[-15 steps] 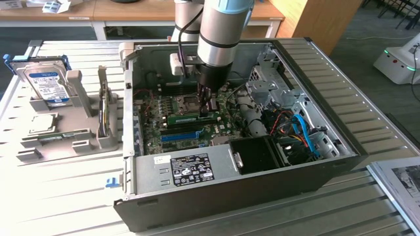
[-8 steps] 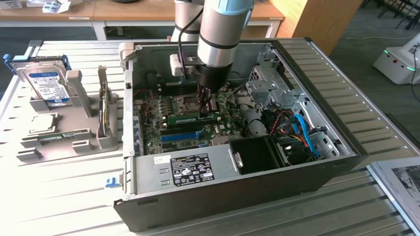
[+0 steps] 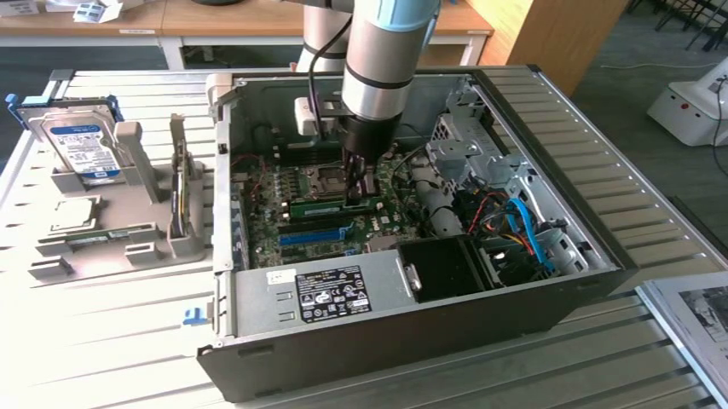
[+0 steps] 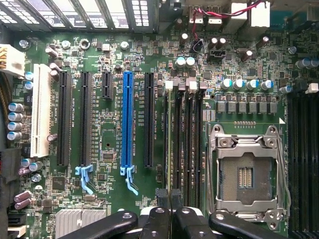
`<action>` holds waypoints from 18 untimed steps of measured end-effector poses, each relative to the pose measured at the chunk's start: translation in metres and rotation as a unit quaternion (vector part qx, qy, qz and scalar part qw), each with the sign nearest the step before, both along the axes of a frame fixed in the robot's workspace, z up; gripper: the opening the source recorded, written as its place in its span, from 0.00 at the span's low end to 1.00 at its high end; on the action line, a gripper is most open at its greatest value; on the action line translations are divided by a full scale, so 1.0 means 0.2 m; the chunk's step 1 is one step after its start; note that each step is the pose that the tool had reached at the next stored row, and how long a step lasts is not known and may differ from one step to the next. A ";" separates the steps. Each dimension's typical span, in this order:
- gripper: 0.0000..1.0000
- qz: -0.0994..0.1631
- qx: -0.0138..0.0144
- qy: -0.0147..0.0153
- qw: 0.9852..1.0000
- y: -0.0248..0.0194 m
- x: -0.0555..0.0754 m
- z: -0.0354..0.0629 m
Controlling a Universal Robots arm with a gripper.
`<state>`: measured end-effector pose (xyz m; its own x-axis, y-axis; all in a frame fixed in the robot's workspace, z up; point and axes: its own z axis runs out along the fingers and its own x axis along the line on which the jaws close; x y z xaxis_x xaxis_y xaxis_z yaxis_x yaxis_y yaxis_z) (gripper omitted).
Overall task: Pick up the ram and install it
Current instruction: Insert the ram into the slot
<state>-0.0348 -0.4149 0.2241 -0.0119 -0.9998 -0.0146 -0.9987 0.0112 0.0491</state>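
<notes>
Claw (image 4: 169, 195) shut, fingertips closed on one ram (image 3: 317, 204), held between them — one blue slot (image 4: 127, 119).

case (image 3: 478, 328): matt grey metal | motherboard (image 4: 108, 127): glossy green | slot (image 4: 127, 119): blue plastic

- No word, brand or number reads clearly anywhere.
- Motherboard (image 4: 109, 99): thin white lettering runs lengthwise beside the black expansion slots and the blue slot (image 4: 127, 119), just beyond the fingers (image 4: 163, 211). The characters are too small to make out.
- Power supply (image 3: 256, 308): a black label (image 3: 330, 292) with white print and round marks, near the fingers, is illegible.
- Hard drive (image 3: 78, 145): a blue-and-white label, well apart from the fingers, has unreadable print.
</notes>
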 end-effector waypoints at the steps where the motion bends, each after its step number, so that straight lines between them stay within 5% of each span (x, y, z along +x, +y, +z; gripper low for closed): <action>1: 0.11 0.000 0.000 0.000 1.000 0.000 0.00 0.000; 18: 0.19 0.000 0.000 0.000 1.000 0.000 0.00 0.000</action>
